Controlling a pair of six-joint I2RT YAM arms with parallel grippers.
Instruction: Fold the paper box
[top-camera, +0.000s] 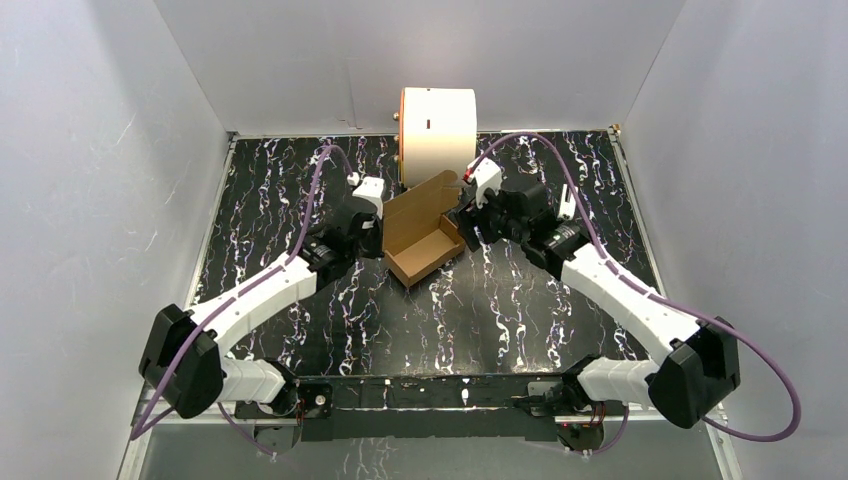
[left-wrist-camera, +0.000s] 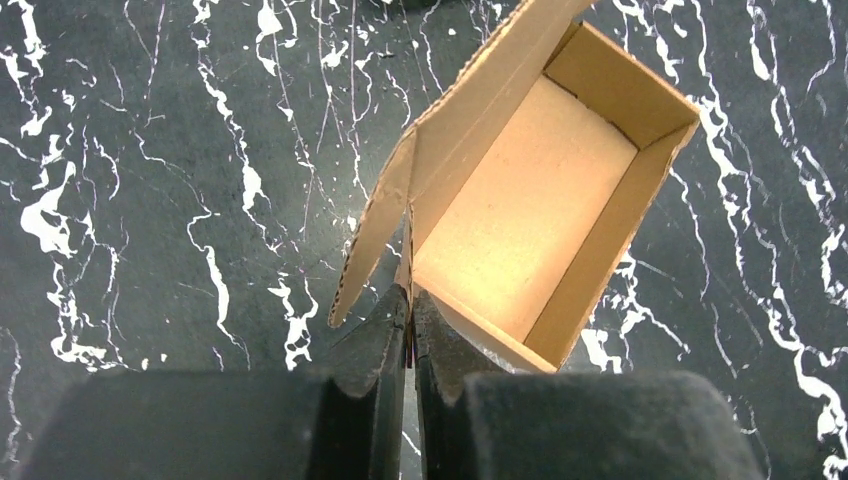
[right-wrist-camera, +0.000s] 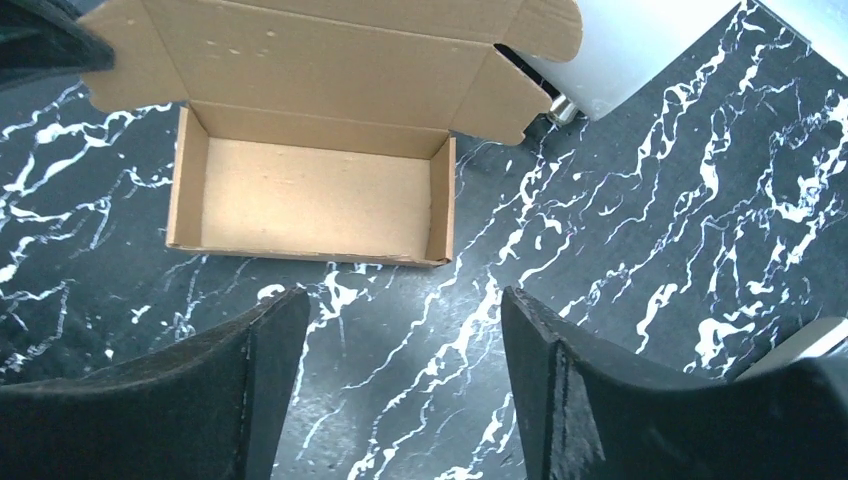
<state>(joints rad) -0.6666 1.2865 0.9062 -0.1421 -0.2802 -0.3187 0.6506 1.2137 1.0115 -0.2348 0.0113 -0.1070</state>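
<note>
While the paper box (top-camera: 425, 235) sits on the black marbled table (top-camera: 500, 310) as an open carton, lid flap raised and hollow facing up, my left gripper (left-wrist-camera: 410, 300) is pinched tight on a thin cardboard edge at the carton's near corner, where a side flap meets the wall. From my left wrist camera the two dark fingers (left-wrist-camera: 375, 345) press together with only that edge between them. My right gripper (right-wrist-camera: 405, 310) is spread wide, its fingers (right-wrist-camera: 265, 345) pointing at the carton's long wall from just beside it, apart from the cardboard. In the top view the carton lies between my two arms near the middle of the table, turned at an angle, with the white cylinder (top-camera: 437, 125) with its orange rim right behind the raised lid.
</note>
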